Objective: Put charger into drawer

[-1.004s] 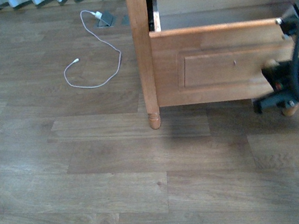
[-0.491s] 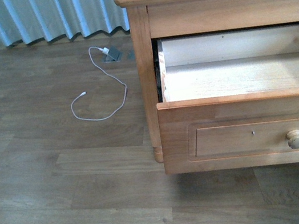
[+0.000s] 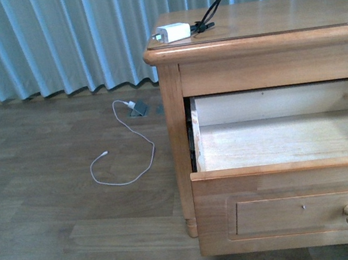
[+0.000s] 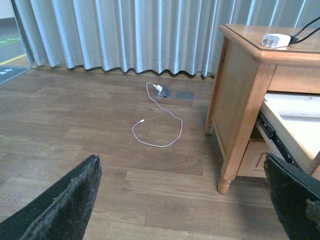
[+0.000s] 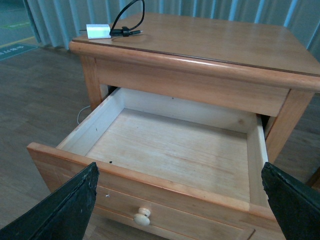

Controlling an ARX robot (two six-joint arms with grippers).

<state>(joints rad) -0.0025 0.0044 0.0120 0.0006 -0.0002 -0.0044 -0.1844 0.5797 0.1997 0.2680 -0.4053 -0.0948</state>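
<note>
Front view: drawer (image 3: 285,184) right side cut off; left wrist view: charger (image 4: 276,40) cable cut off.

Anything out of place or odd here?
A thin white cable lies looped on the floor beside the nightstand. The charger sits near the top's corner; the drawer is open and empty. Nothing looks damaged.

Charger (image 3: 173,32) on nightstand (image 3: 289,15) top, open drawer (image 3: 284,141) below, cable (image 3: 121,156) on floor left
</note>
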